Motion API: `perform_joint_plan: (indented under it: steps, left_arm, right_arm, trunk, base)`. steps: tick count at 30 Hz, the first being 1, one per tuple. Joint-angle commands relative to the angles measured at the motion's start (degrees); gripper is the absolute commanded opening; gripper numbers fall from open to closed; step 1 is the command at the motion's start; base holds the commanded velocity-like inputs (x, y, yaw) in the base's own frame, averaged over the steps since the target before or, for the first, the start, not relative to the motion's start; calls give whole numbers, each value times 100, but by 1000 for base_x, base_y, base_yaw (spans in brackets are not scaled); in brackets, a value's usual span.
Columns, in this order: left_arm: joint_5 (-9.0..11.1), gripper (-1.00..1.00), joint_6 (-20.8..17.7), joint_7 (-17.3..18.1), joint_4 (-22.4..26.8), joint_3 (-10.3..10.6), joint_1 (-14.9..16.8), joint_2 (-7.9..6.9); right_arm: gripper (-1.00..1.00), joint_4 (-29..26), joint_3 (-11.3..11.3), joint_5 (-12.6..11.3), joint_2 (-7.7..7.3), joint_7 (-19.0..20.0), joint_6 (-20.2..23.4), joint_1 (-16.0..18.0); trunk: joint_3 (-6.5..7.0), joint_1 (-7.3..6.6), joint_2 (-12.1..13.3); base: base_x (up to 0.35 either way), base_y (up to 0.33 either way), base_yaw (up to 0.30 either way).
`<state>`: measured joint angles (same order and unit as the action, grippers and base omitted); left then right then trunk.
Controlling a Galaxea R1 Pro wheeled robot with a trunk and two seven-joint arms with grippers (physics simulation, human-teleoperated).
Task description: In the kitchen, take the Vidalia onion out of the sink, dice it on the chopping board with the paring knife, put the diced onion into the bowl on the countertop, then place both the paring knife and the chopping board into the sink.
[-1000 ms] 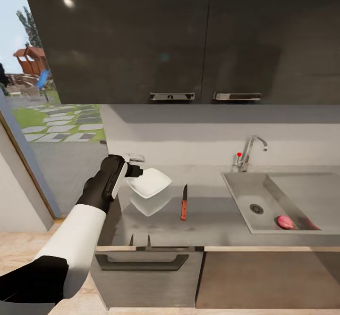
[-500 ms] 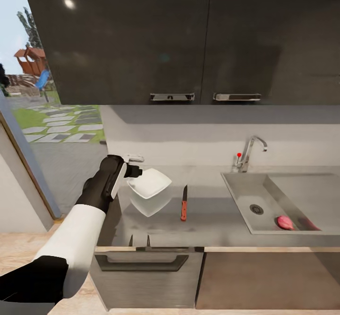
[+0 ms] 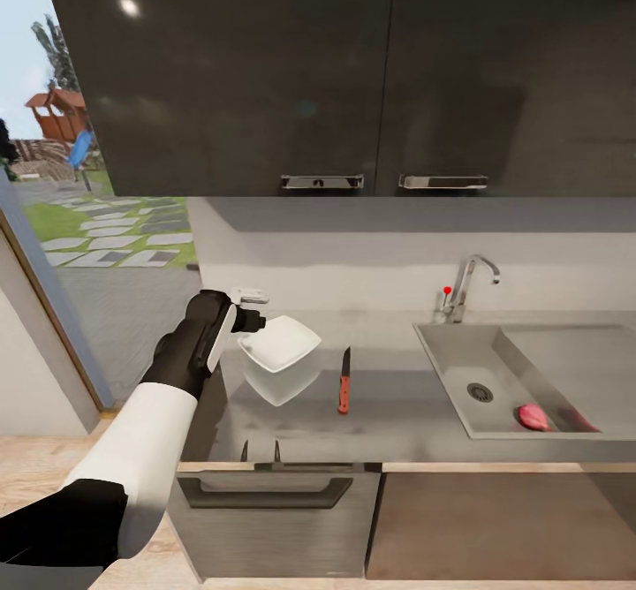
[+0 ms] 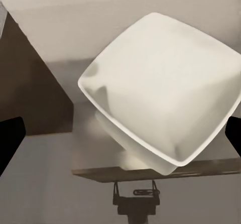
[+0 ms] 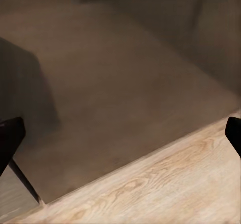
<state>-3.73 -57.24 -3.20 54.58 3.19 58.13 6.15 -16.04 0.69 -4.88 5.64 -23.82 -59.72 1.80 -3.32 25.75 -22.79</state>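
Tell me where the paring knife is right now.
In the head view the paring knife lies flat on the countertop, apart from the white bowl on its left and the sink on its right, red handle toward the front edge.

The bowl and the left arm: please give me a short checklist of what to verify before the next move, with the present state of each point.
1. The bowl is whole and on the countertop: ok.
2. Left gripper jaws are spread wide at both sides of the bowl: ok.
3. Jaws touching the bowl's rim: cannot tell.
4. The paring knife lies apart from the bowl, toward the sink: ok.
5. The Vidalia onion is in the sink, not yet taken out: ok.
6. Right gripper open, nothing between its jaws: ok.
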Motion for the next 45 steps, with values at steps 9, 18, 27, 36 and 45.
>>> perform_joint_plan:
  steps: [9, 18, 27, 36, 45]
  left_arm:
    - [-31, 100, -24, 2, 0, 6, 6, 0]
    - [-31, 100, -24, -12, 3, -2, 6, 0]
    - [-31, 100, -19, -16, -112, -286, 6, 8]
    - [-33, 100, -15, -18, -548, -335, 6, -6]
    - [-40, 100, -15, -39, -732, -349, 6, -17]
  right_arm:
    - [100, 121, -6, -48, -43, 53, -28, 4]
    - [100, 214, -8, -48, -46, 61, -28, 4]
    - [100, 227, -8, -48, -51, 62, -28, 4]
    - [100, 231, -8, -48, -54, 62, -28, 4]
    - [100, 233, -8, -48, -54, 62, -28, 4]
  trunk:
    - [-13, 4, -13]
    - [-13, 4, -13]
    - [-13, 4, -13]
    - [-13, 4, -13]
    - [-13, 4, -13]
  base:
    - [0, 0, 0]
    - [80, 0, 0]
    - [174, -2, 0]
    - [102, -28, 0]
    - [3, -1, 0]
